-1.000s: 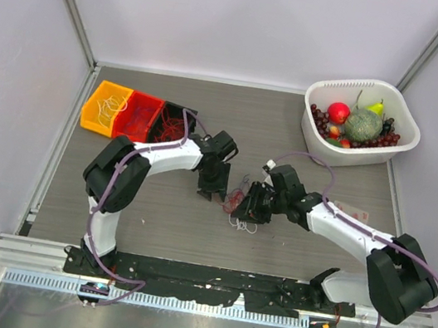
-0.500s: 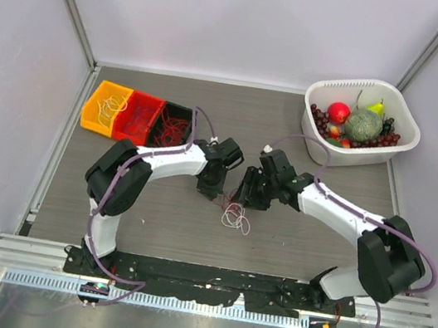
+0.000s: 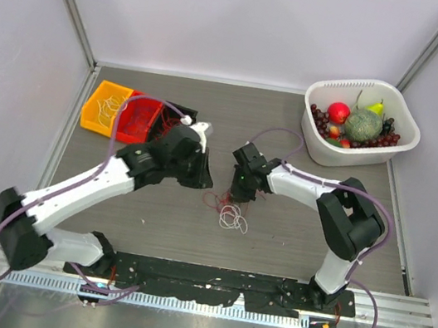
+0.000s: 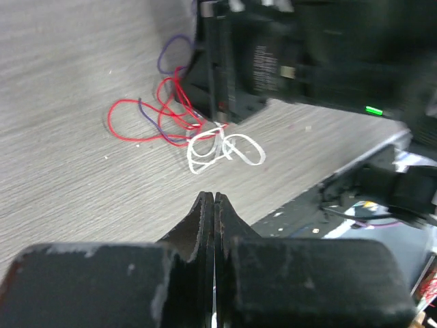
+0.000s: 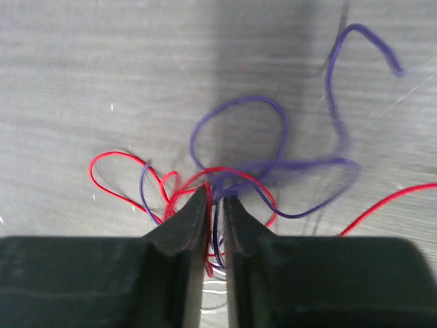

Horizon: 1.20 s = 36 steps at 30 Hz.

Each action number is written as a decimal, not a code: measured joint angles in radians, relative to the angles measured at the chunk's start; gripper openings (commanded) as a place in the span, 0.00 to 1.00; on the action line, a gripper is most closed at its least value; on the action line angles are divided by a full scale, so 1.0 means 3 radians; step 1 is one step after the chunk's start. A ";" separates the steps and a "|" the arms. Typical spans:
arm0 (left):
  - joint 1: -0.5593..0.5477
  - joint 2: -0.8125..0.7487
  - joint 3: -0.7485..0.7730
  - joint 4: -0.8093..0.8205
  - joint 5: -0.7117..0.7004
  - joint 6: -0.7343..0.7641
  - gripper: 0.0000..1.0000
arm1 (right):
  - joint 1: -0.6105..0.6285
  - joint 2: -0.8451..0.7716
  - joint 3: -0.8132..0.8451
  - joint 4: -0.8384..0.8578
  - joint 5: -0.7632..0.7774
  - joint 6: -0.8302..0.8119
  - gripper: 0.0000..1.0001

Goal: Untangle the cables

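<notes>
The cables (image 3: 228, 213) lie mid-table — red, purple and white loops — at 4 o'clock from the left gripper (image 4: 214, 199), its fingers clenched on nothing. The right gripper (image 5: 216, 198), at their 12 o'clock, straddles strands through a narrow slit; pinched or not, I cannot tell.

We see bright, even overhead light and soft shadows on the bench (image 3: 290, 243); in the right wrist view the cables (image 5: 300, 164) smear with motion blur.
</notes>
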 measured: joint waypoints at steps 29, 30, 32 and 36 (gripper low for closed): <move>0.0593 -0.0018 -0.0209 0.0450 0.0954 -0.0604 0.32 | -0.0039 -0.0699 0.0069 0.0529 -0.1088 -0.0205 0.01; 0.0593 0.0017 -0.0209 0.0450 0.0971 -0.0609 0.32 | -0.0038 -0.0699 0.0062 0.0533 -0.1102 -0.0186 0.01; 0.0593 0.0053 -0.0207 0.0449 0.0985 -0.0617 0.32 | -0.0038 -0.0699 0.0057 0.0552 -0.1125 -0.0153 0.01; 0.0587 0.0095 -0.0174 0.0430 0.0998 -0.0615 0.33 | -0.0039 -0.0699 0.0057 0.0566 -0.1136 -0.0131 0.01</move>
